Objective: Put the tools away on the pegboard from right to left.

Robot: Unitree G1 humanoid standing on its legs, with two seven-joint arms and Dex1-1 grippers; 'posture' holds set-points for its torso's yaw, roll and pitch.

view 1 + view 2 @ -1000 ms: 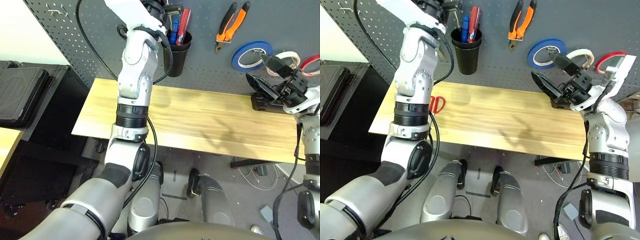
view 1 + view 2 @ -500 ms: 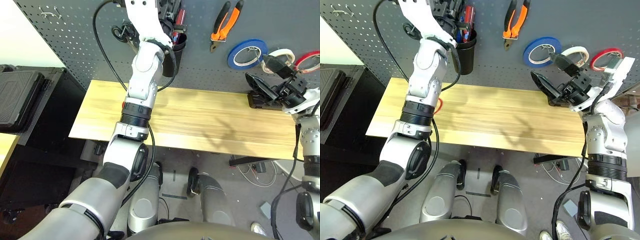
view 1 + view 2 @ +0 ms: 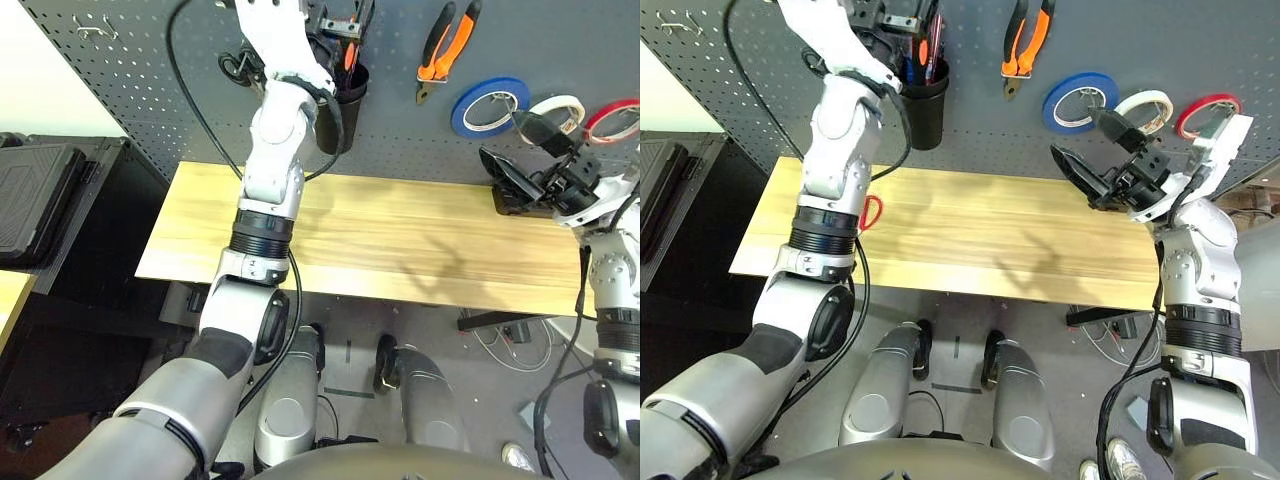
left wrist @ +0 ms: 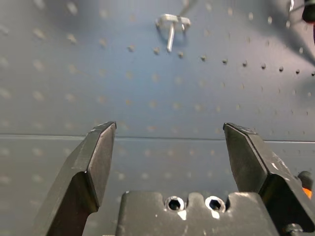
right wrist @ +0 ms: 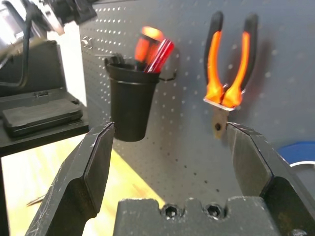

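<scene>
On the pegboard (image 3: 400,140) hang the orange-and-black pliers (image 3: 445,45) and the whitish tape roll (image 3: 560,106). The black cup (image 3: 345,90) holds the screwdriver with its orange handle (image 5: 147,42) sticking up. My left gripper (image 4: 170,132) is raised at the board just above the cup, open and empty, facing a bare metal hook (image 4: 171,24). The red-handled scissors (image 3: 872,212) lie on the table, mostly hidden behind my left forearm. My right gripper (image 3: 1090,150) hovers open and empty over the table's right rear, below the tape rolls.
A blue tape roll (image 3: 490,107) and a red one (image 3: 615,118) hang beside the whitish roll. Black-handled scissors (image 3: 238,68) hang left of the cup. The wooden table (image 3: 400,240) has a black block (image 3: 512,200) at its right rear. Black cases (image 3: 35,195) sit left.
My left gripper has opened at the cup and let go of the screwdriver, whose orange handle now stands in the cup. The right arm has barely moved.
</scene>
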